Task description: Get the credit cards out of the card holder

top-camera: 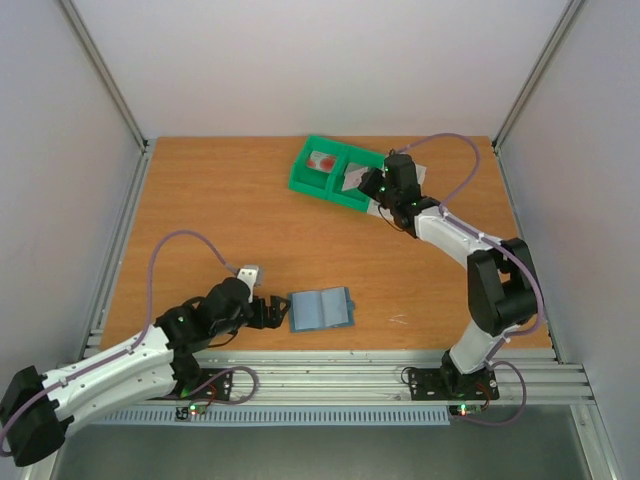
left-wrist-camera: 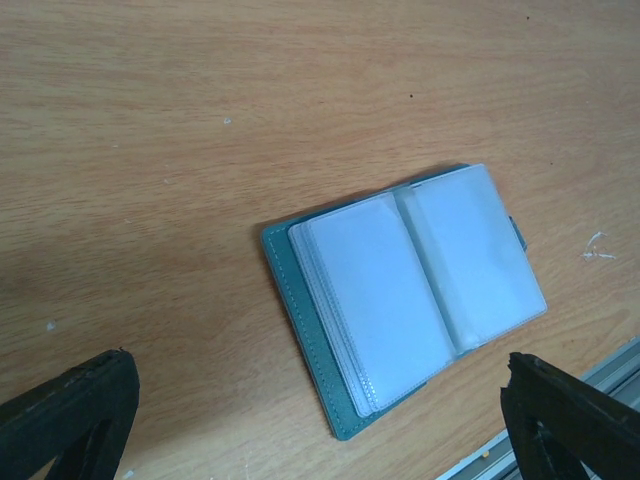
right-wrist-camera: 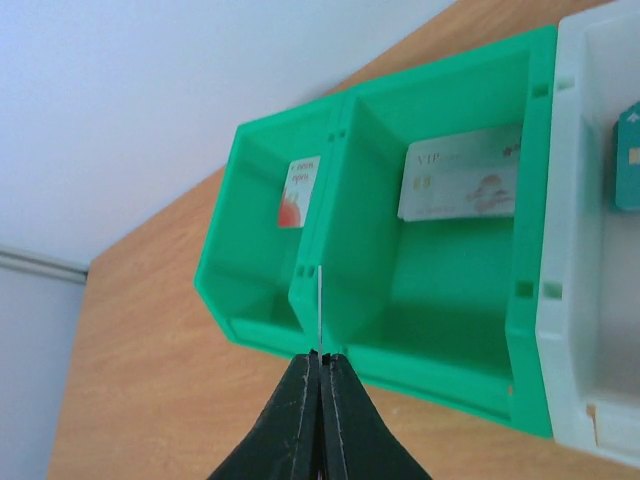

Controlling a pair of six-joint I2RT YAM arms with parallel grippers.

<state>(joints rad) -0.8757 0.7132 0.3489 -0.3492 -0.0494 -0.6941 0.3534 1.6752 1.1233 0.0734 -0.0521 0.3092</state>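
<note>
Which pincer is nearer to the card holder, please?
Left. The left pincer sits open just left of the card holder, not touching it; the right pincer is far off, shut, at the green tray.

Bright, even light; soft shadows, sharp focus.

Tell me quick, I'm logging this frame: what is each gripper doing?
Left gripper: open, empty, by the blue-grey bifold card holder.
Right gripper: closed on a thin white edge, possibly a card.
</note>
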